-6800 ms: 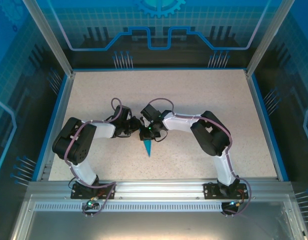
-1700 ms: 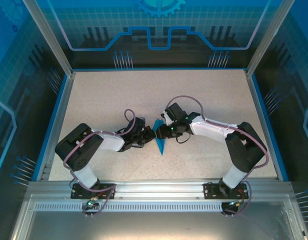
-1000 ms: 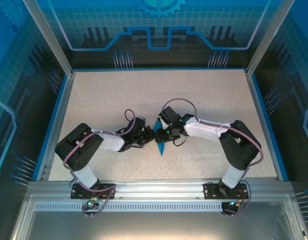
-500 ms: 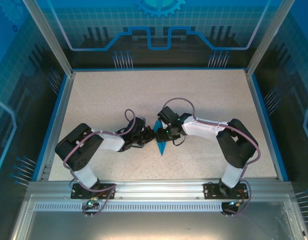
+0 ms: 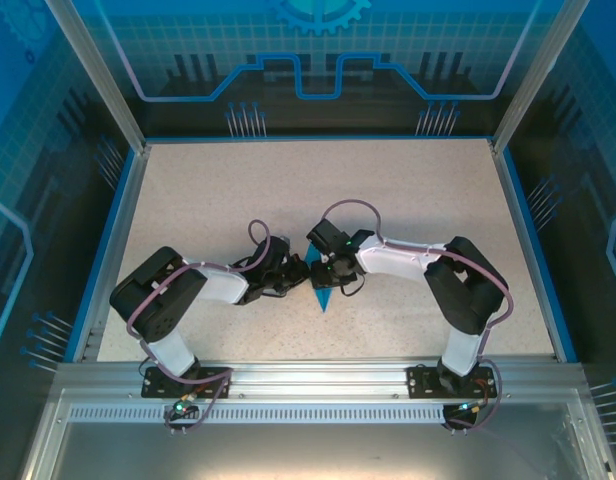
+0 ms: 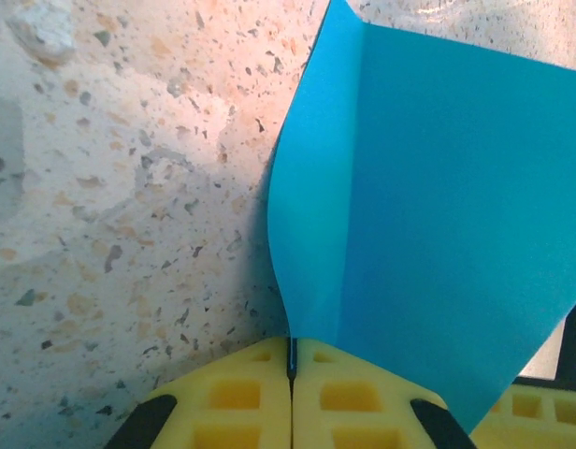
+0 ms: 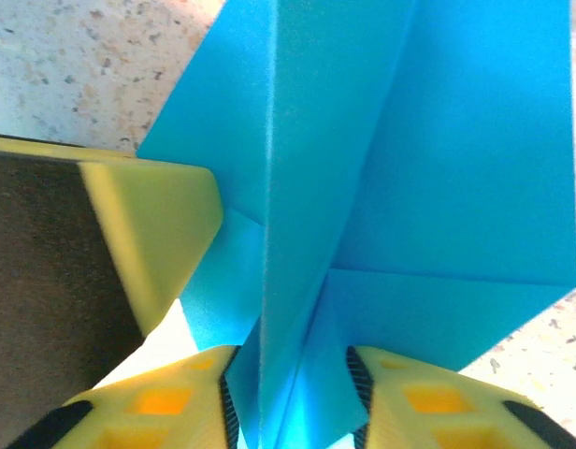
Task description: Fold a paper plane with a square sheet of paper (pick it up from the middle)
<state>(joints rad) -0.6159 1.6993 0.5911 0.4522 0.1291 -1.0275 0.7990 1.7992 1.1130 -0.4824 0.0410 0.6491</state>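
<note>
The paper plane (image 5: 324,297) sits near the middle of the worktop (image 5: 408,190), toward its near edge. Our left gripper (image 6: 291,360) is clenched on one flap; the right gripper (image 7: 286,393) straddles the centre fold, whether pressing we cannot tell. Uneven pulling could tear or crumple it. We read no writing.

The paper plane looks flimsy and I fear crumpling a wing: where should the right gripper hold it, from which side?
Probably the raised centre fold of the paper plane, toward its narrow end, approached along the crease so one finger lands on each side. That ridge is layered and stands up; the wings spread thin. The right gripper straddles it.
</note>
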